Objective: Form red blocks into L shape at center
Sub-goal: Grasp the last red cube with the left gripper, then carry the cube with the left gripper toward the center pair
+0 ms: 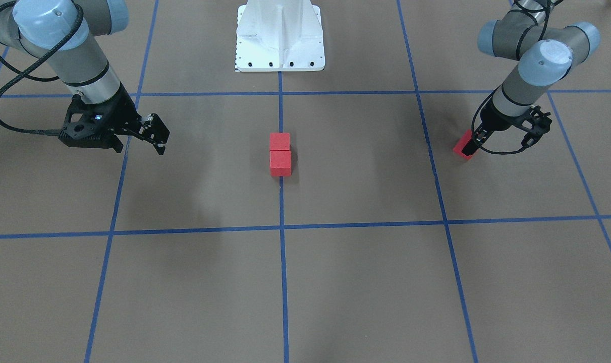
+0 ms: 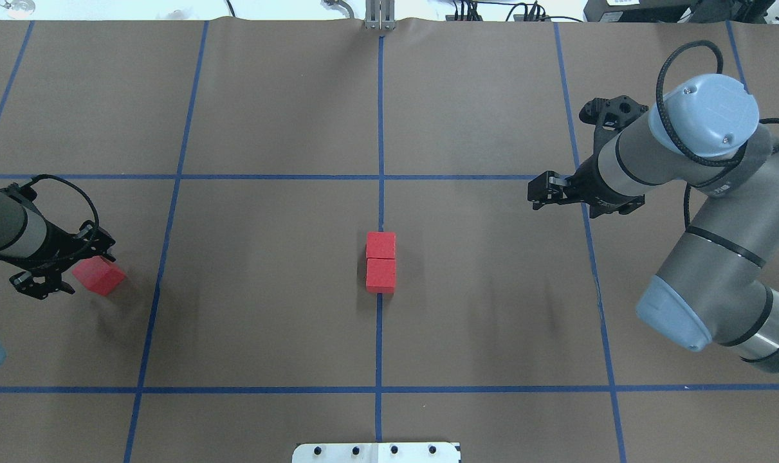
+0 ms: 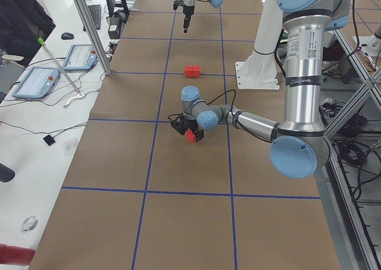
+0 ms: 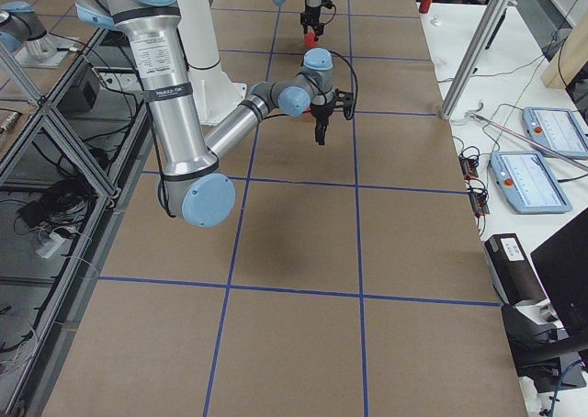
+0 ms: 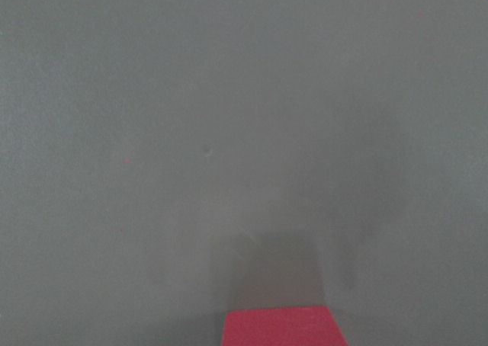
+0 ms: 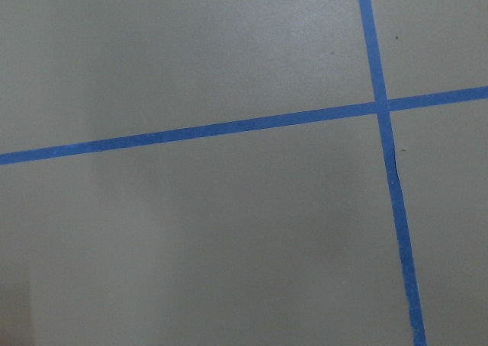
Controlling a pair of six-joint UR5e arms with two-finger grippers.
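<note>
Two red blocks (image 2: 381,245) (image 2: 381,275) lie touching in a straight line on the blue centre line; they also show in the front view (image 1: 280,141) (image 1: 280,163). My left gripper (image 2: 88,272) is closing on the third red block (image 2: 101,276), askew on the paper at the far left. It also shows in the front view (image 1: 461,147) and at the bottom edge of the left wrist view (image 5: 280,327). My right gripper (image 2: 534,193) hangs empty with its fingers apart, over the paper to the right of centre.
Blue tape lines (image 2: 379,389) divide the brown paper into squares. The white robot base (image 1: 280,40) stands at the table's near middle. A side bench with tablets (image 3: 36,82) and a seated person (image 3: 21,20) lies beyond the far edge.
</note>
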